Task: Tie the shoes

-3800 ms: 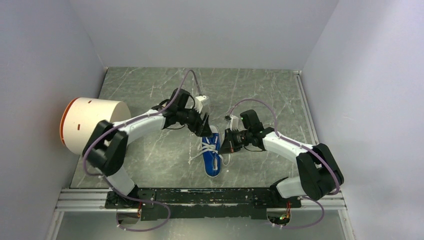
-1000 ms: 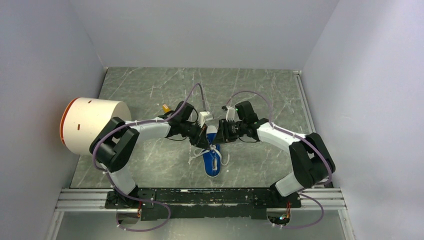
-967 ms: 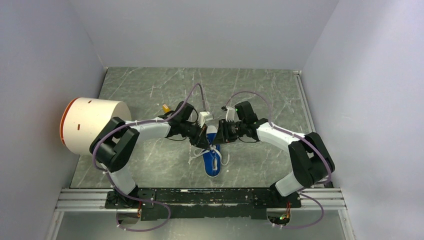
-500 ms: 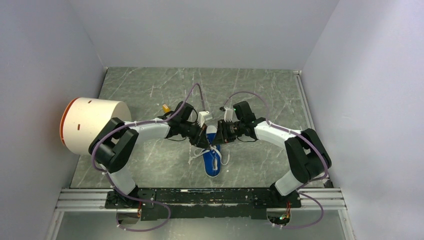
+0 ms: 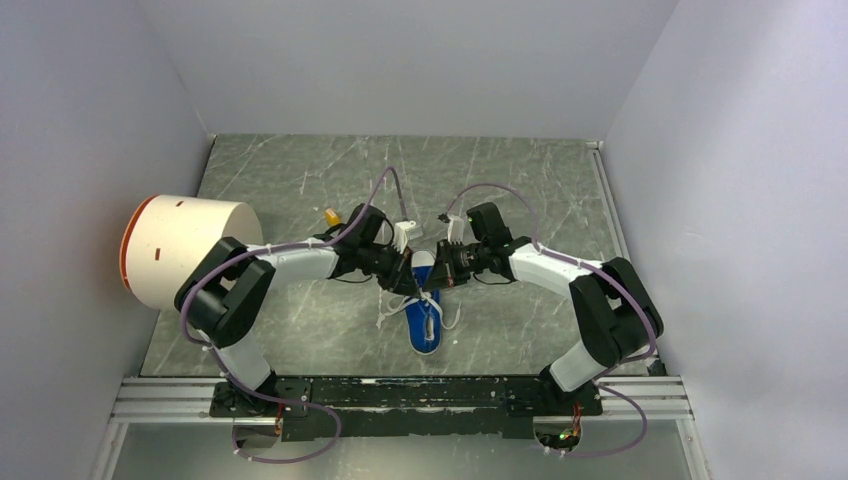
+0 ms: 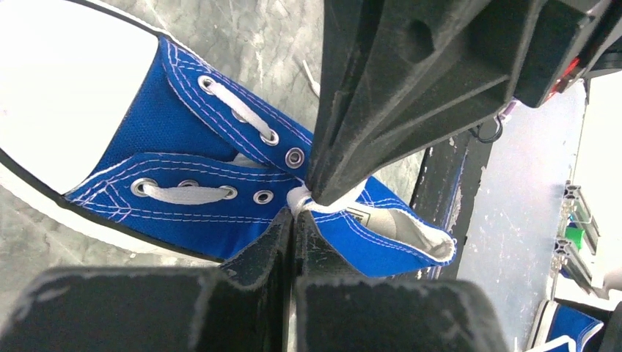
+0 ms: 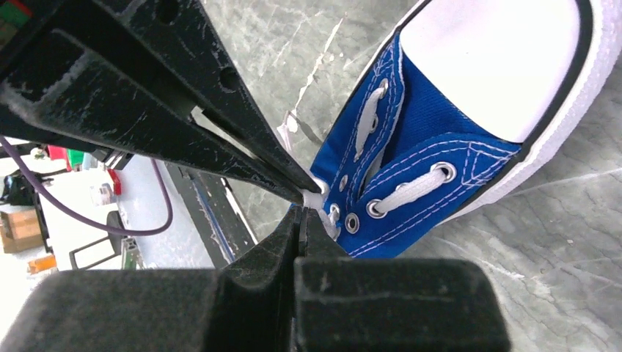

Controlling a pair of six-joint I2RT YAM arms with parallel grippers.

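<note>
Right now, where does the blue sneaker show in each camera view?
Top external: blue sneaker at centre, just below the middle, toe toward the far side.
Left wrist: fills the left and centre, toe at upper left.
Right wrist: upper right, toe at top right.
Shared landmark: its white toe cap.

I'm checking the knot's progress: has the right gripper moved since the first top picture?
Yes. The right gripper has shifted left, from beside the blue sneaker to over its laces, meeting the left gripper.
</note>
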